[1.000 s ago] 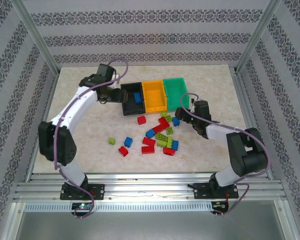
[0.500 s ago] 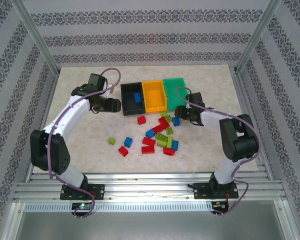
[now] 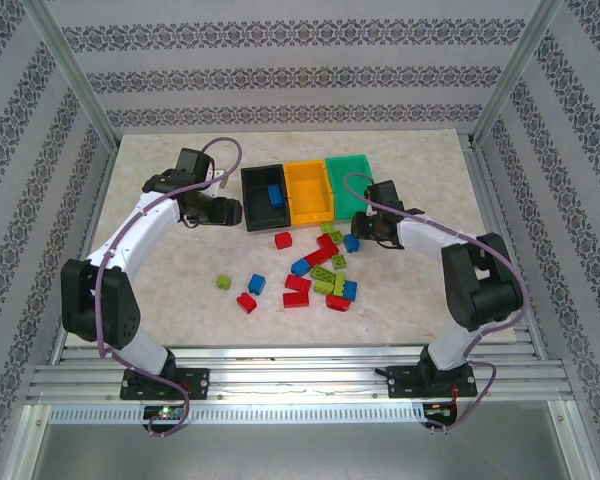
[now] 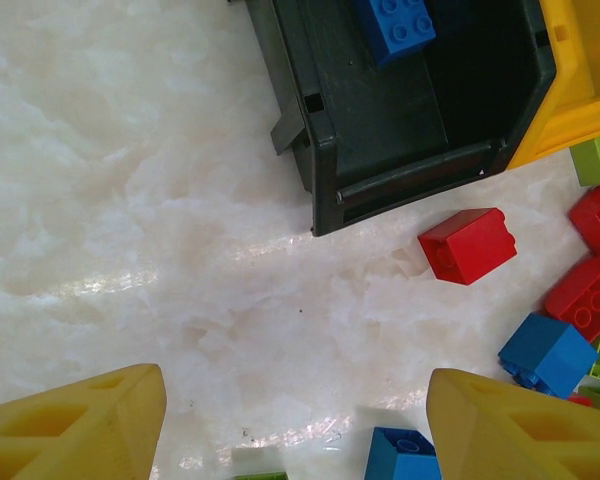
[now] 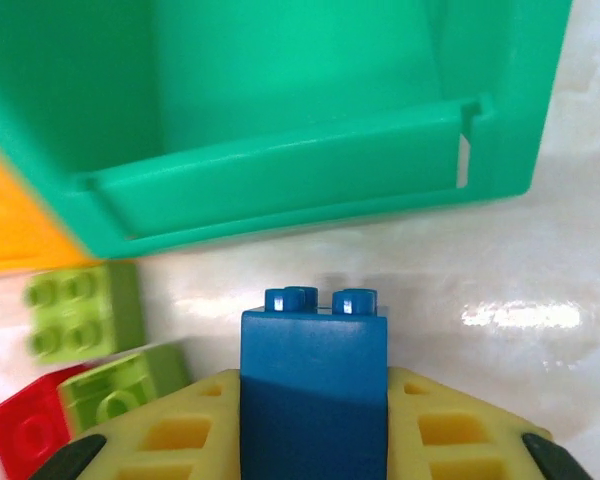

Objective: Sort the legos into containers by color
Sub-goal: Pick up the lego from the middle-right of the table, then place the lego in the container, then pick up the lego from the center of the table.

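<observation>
Between the fingers of my right gripper (image 5: 315, 430) there is now a blue lego (image 5: 313, 350). A second ago those fingers were wide apart. Now they have snapped tight on its two sides.

It sits just in front of the green bin (image 5: 280, 190), at the right end of the pile of legos (image 3: 325, 270). I cannot tell if it is off the table (image 4: 130, 200) yet. Two lime legos (image 5: 80, 310) lie just to its left.

So the grab is done, I think, and the carry comes next. Green is the wrong home for this one. The black bin (image 4: 400, 185) is at the other end of the row, past the orange-yellow bin (image 5: 5, 235). A second blue lego (image 4: 395, 25) already lies in it, so that is where I would take mine.

My left gripper (image 4: 295, 425) has backed away from the black bin. It hangs open with nothing in it, so the way looks free.
</observation>
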